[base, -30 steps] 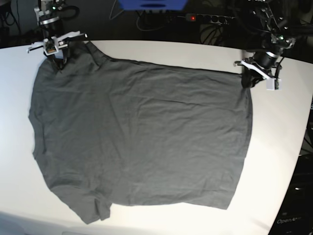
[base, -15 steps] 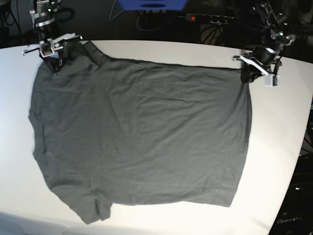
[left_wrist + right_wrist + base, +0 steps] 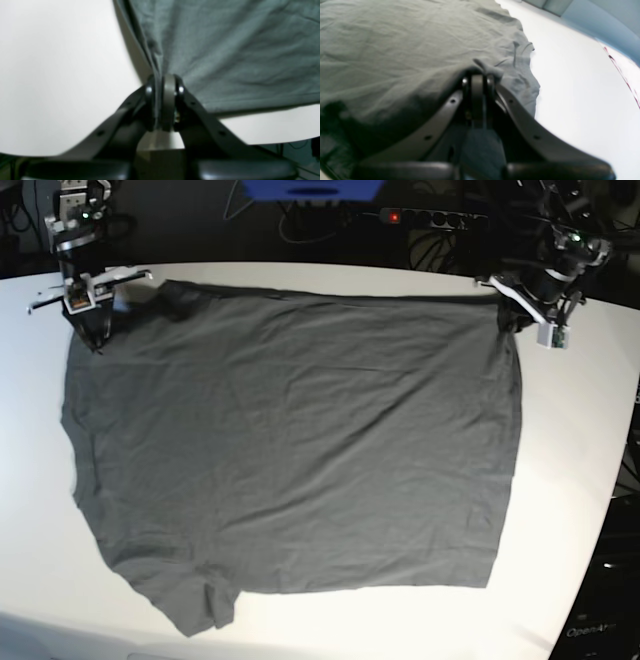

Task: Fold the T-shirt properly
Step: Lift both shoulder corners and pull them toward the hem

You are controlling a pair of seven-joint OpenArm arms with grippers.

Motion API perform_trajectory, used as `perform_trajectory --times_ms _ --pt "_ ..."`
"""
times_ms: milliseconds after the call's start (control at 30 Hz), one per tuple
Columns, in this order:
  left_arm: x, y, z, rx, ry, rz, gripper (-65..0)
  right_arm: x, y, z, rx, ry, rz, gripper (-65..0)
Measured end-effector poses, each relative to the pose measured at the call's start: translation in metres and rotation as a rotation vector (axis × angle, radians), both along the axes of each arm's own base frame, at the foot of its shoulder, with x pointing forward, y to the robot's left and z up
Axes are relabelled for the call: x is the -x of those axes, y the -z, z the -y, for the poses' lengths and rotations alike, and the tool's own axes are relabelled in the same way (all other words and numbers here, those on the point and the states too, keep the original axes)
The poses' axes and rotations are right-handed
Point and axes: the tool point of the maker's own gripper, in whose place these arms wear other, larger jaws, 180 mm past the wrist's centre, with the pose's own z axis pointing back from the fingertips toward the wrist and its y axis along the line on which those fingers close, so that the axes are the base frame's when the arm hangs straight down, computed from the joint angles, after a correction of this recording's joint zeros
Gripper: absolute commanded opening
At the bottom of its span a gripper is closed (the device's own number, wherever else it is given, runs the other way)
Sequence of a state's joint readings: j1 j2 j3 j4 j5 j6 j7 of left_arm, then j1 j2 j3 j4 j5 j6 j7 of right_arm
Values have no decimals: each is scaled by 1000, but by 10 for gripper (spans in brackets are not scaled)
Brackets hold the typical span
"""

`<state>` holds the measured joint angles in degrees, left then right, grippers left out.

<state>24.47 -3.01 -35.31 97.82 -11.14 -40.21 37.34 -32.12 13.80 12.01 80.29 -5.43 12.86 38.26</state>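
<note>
On the white tabletop [image 3: 300, 620] the T-shirt [image 3: 290, 450] lies spread out with its far edge lifted, covering most of it. It looks soft, light and floppy, so it is best held by its corners. At the far edge, the left gripper [image 3: 520, 315] and the right gripper [image 3: 97, 328] each have jaws pinching a corner. Behind the tabletop, dark cables and a power strip [image 3: 425, 218] show.

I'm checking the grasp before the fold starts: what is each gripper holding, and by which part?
Both hold the T-shirt. The left gripper pinches a far corner at its edge; the right gripper pinches the other far corner.
</note>
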Motion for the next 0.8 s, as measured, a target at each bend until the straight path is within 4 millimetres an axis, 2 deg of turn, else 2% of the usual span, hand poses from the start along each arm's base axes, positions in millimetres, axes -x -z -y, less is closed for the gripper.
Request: perform_trajectory --times_ms 67,200,300,433,600,733,800 --pt "-4 -7 0 -11 6 20 -625 -2 0 3 1 5 -21 -643" --pt "-16 -22 -1 -45 21 57 -625 -27 -6 3 -29 -11 -12 -643" --pt "-27 -26 -2 -59 28 49 -625 -41 -9 4 -40 -12 -17 -643" --pt "-43 -36 -14 -80 6 60 -625 -56 -8 5 -45 -9 -37 -643" --pt "-63 -46 -22 -98 -11 58 -625 -86 -20 5 -56 -13 4 -643" --pt "-69 -47 -26 -114 -8 1 -626 -99 -9 13 -33 2 -49 -643" --pt "-73 -48 -26 -118 -7 -12 -626 -106 -10 14 -27 2 -41 -643"
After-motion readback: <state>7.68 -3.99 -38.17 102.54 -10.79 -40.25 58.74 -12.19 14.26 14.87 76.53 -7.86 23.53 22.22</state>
